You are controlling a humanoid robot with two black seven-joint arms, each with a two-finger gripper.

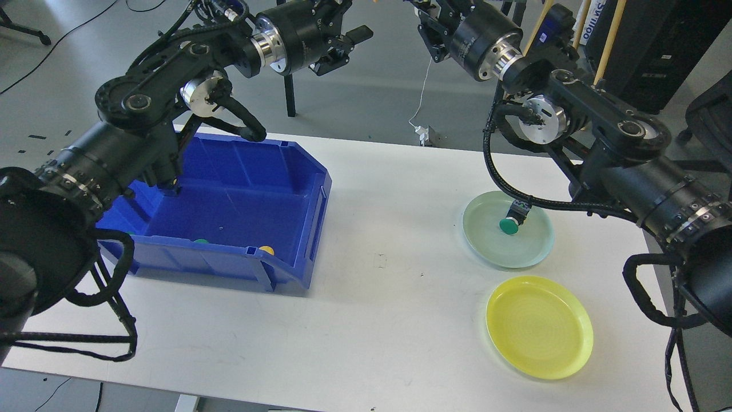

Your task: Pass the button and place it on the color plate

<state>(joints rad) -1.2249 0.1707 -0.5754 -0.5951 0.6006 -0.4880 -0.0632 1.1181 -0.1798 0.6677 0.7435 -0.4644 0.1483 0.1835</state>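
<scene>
both tools (337, 48) empty, raised

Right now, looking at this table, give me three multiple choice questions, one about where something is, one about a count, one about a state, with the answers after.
1. Where is the green button?
A. on the green plate
B. on the yellow plate
C. on the bare table

2. How many plates are on the white table?
A. one
B. two
C. three

3. What does the yellow plate hold?
A. a yellow button
B. a green button
C. nothing

Answers:
1 A, the button lies inside the green plate's rim.
2 B, one green and one yellow.
3 C, its surface is bare.
</scene>
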